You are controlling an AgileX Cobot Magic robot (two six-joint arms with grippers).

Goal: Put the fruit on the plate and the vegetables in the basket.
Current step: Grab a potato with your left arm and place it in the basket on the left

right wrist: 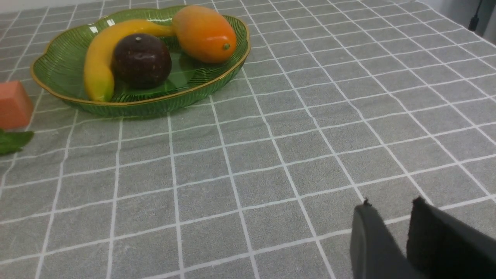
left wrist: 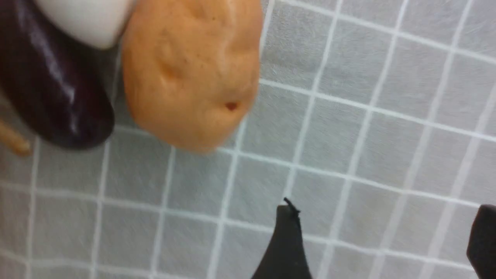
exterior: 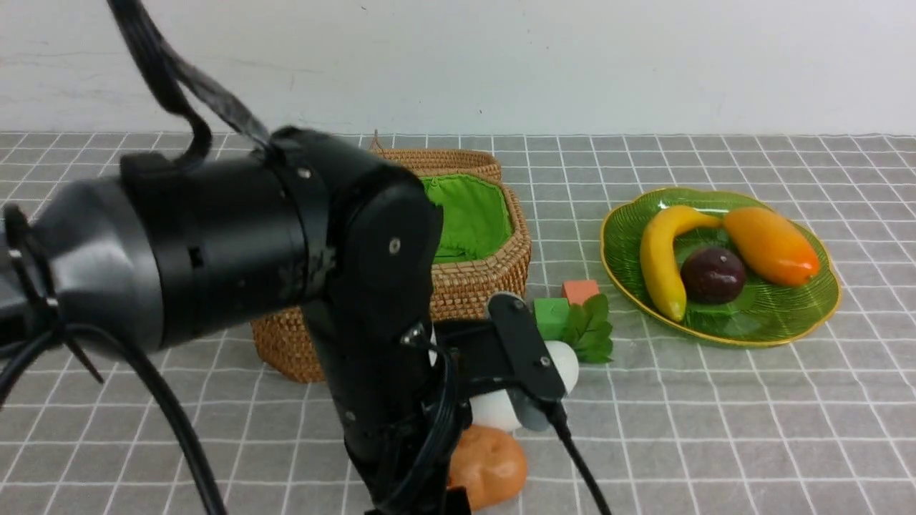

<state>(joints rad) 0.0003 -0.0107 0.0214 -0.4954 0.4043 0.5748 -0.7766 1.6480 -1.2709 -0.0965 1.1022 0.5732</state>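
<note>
Left wrist view: potato (left wrist: 192, 73) ahead of wide-open left fingers (left wrist: 288, 240), not touching

The banana (exterior: 660, 261), dark-purple fruit (exterior: 713, 275) and mango (exterior: 771, 244) lie on the green plate (exterior: 801, 315) at right. The open basket (exterior: 486, 275) sits mid-frame; the potato (exterior: 490, 465), radish (exterior: 565, 357) and eggplant (left wrist: 46, 85) lie on the table.

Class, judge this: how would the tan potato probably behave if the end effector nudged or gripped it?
The potato looks rounded and lumpy, so a nudge would probably rock or roll it unevenly. Its smooth, plastic-looking skin may slip between pads. It seems rigid, so it is unlikely to squash.
</note>
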